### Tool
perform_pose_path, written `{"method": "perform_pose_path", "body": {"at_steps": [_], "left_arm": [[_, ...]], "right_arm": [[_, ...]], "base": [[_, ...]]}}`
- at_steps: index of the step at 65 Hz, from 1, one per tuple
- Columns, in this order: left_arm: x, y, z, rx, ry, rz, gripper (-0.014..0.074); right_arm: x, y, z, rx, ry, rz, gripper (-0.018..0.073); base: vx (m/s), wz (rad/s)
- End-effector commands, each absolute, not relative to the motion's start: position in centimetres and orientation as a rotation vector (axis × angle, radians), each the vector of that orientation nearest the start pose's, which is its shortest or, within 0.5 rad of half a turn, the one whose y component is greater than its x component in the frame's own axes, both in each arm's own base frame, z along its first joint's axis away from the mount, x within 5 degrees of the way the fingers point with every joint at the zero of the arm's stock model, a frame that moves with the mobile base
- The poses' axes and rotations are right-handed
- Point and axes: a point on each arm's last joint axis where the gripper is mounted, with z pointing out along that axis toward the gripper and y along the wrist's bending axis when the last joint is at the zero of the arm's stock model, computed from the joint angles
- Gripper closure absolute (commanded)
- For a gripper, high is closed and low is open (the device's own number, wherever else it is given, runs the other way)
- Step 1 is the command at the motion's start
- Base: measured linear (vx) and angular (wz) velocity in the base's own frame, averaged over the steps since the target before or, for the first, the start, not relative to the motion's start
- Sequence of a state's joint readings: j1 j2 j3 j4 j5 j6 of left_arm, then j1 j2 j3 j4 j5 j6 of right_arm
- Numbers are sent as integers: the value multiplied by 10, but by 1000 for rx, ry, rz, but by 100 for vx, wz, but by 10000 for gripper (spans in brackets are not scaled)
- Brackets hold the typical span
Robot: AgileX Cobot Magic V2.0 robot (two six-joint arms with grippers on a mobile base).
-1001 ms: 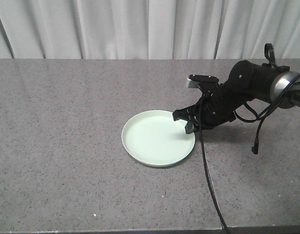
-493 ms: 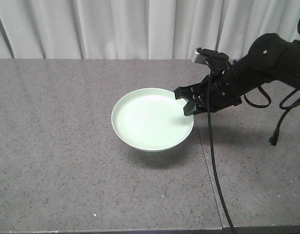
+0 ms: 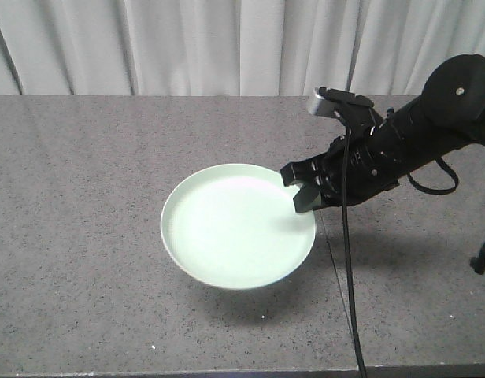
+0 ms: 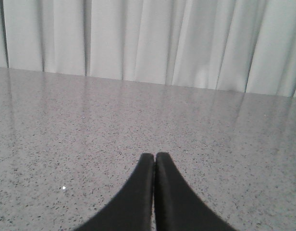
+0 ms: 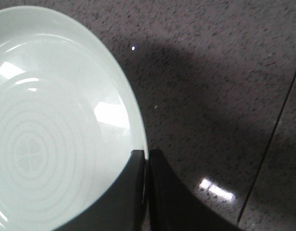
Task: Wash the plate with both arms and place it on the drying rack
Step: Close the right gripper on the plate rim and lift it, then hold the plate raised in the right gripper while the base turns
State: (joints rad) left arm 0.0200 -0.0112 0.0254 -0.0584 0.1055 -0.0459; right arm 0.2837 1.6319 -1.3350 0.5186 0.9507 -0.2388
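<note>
The pale mint-green plate (image 3: 235,224) hangs above the grey speckled counter, casting a shadow below it. My right gripper (image 3: 304,189) is shut on the plate's right rim, one finger over the inside and one outside; the black right arm (image 3: 416,134) reaches in from the right. In the right wrist view the plate (image 5: 52,120) fills the left side, with its rim pinched in my right gripper (image 5: 147,153). My left gripper (image 4: 154,156) is shut with nothing in it, low over bare counter. The drying rack is out of view.
A grey speckled counter (image 3: 85,197) runs to a white curtain (image 3: 195,47) at the back. A seam (image 3: 345,315) in the counter runs forward under the right arm. A black cable (image 3: 349,260) hangs from the right wrist toward the front edge.
The right gripper has lifted the plate off the counter and carried it up and toward the camera. The right arm rose with it.
</note>
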Motion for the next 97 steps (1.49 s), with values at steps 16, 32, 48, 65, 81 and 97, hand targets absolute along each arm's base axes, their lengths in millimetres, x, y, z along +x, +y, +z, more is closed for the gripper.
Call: {"method": "perform_pose_path", "body": {"at_steps": [16, 32, 48, 65, 81, 97], "left_arm": [[54, 1, 214, -94, 1481, -77, 603], [54, 1, 214, -94, 1481, -77, 603], [54, 1, 214, -94, 1481, -77, 603], [54, 1, 214, -94, 1481, -77, 603], [54, 1, 214, -94, 1481, -77, 603], [54, 1, 214, -94, 1481, -77, 603]], "right_arm": [[268, 135, 334, -464, 2495, 726, 568], [254, 129, 345, -473, 2462, 723, 568], [252, 129, 344, -483, 2479, 730, 568], [252, 129, 344, -485, 2478, 729, 568], [253, 129, 344, -483, 2478, 729, 568], [253, 129, 344, -483, 2478, 729, 568]], "base": [[0, 0], [0, 0], [0, 0], [0, 0], [0, 0], [0, 0]]}}
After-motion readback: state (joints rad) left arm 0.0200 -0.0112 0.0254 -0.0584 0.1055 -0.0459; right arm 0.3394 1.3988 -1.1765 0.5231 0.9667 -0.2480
